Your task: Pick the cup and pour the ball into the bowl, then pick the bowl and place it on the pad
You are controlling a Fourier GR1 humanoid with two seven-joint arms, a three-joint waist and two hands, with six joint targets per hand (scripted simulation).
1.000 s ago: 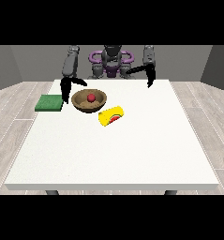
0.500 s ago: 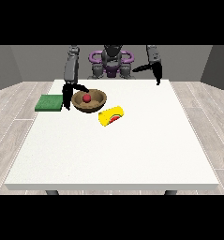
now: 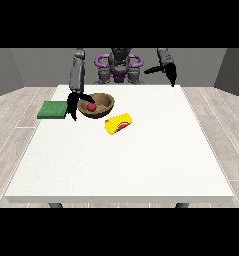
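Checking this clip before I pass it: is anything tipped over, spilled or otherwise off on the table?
The yellow cup lies on its side on the table, just in front of the brown bowl, rather than upright. Nothing has spilled: the red ball sits inside the bowl. The green pad lies flat beside the bowl, with nothing on it.

Ball (image 3: pixel 91 106) in bowl (image 3: pixel 105 102); pad (image 3: pixel 52 109) left; cup (image 3: pixel 119 124) front-right.

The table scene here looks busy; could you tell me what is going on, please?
The robot's hand at the view's left is down at the rim of the brown bowl, which holds a red ball. The yellow cup lies on its side beside the bowl, so the pour is done. The green pad waits left of the bowl. The hand at the view's right hangs away from everything.
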